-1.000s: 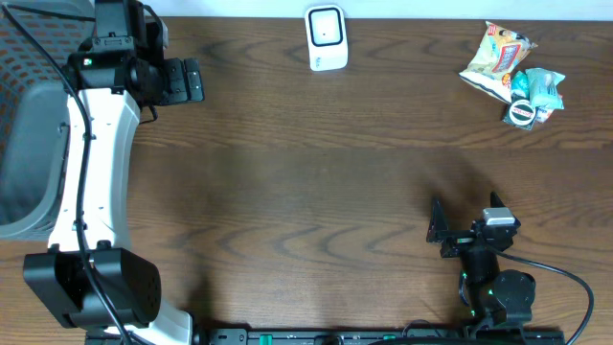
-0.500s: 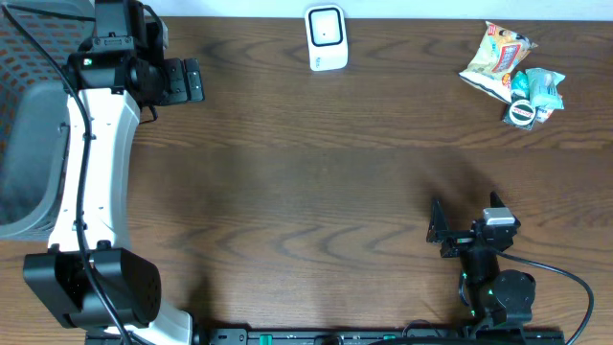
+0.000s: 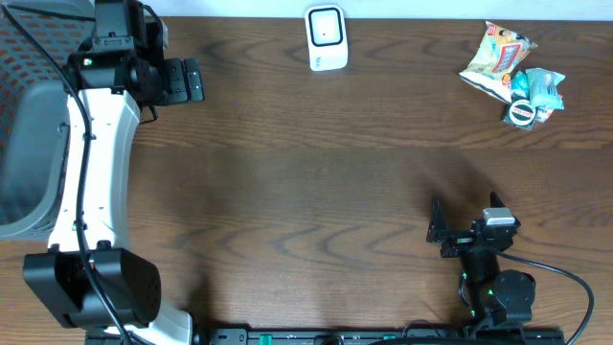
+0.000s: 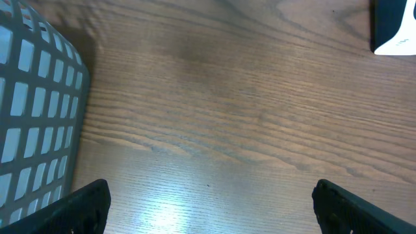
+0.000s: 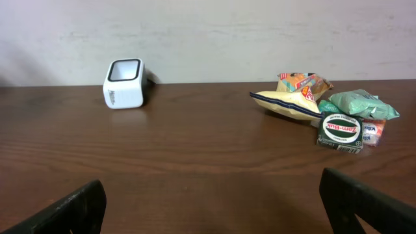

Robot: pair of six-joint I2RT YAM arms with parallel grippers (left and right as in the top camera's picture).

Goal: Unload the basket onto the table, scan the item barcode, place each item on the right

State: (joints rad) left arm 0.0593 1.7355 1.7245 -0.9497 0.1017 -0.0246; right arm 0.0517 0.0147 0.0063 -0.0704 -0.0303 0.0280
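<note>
A white barcode scanner [image 3: 326,38] stands at the table's far edge, and shows in the right wrist view [image 5: 123,83] and at the top right corner of the left wrist view [image 4: 395,29]. The items lie in a pile at the far right: a yellow snack bag [image 3: 495,59] [image 5: 292,97], a teal packet [image 3: 543,88] [image 5: 354,103] and a rectangular green-and-white box [image 3: 522,112] [image 5: 340,130]. My left gripper [image 3: 196,81] [image 4: 211,205] is open and empty over bare wood at the far left. My right gripper [image 3: 436,230] [image 5: 214,201] is open and empty near the front edge, far from the pile.
A grey mesh basket [image 3: 24,144] [image 4: 32,130] sits at the left edge, close beside the left arm. Dark wooden tabletop [image 3: 306,192] stretches between the two arms and the scanner.
</note>
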